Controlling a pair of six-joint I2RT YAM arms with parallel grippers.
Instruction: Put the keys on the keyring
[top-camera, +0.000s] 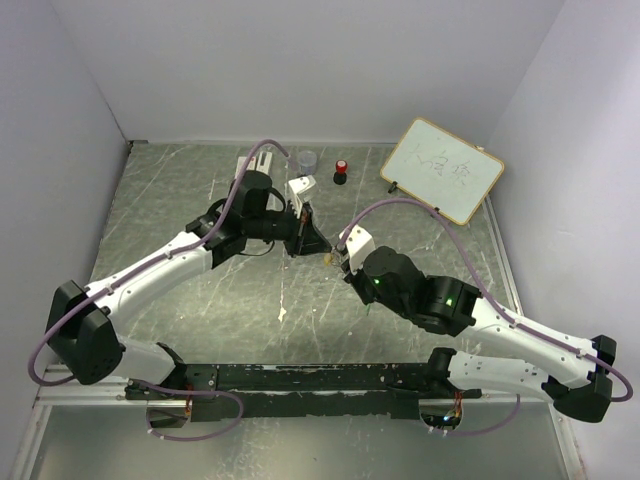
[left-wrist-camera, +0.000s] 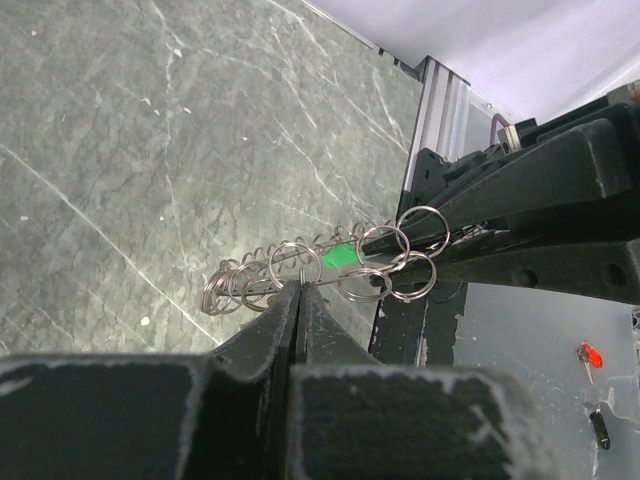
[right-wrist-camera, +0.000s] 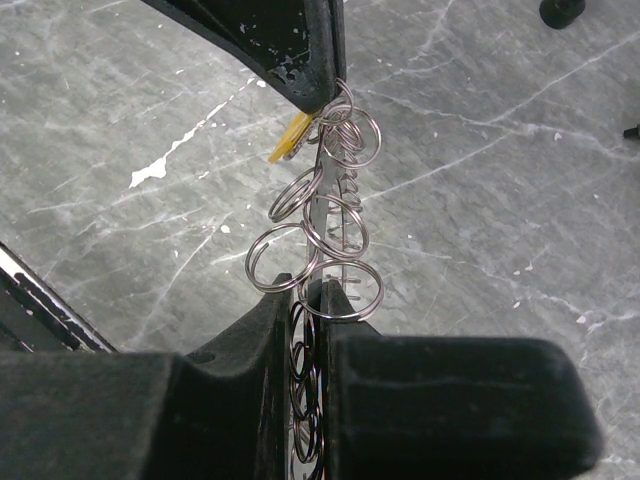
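Note:
The keyring (right-wrist-camera: 322, 225), a thin silvery ring fringed with small metal loops, is stretched in the air between both grippers. My left gripper (left-wrist-camera: 297, 289) is shut on one side of it, and the keyring (left-wrist-camera: 330, 270) runs right from there. My right gripper (right-wrist-camera: 318, 286) is shut on the opposite side, with loops hanging down between its fingers. A yellow-orange key (right-wrist-camera: 291, 138) sits by the left gripper's fingertips (right-wrist-camera: 305, 70). A green key (left-wrist-camera: 340, 258) shows among the loops. From above, the left gripper (top-camera: 318, 245) and the right gripper (top-camera: 343, 262) meet mid-table with the yellow key (top-camera: 328, 258) between them.
A small whiteboard (top-camera: 442, 170) stands at the back right. A grey round cup (top-camera: 306, 160), a red-capped black knob (top-camera: 341, 171) and a white block (top-camera: 302, 185) sit behind the grippers. White flecks (top-camera: 282, 313) mark the grey marbled tabletop (top-camera: 170, 200).

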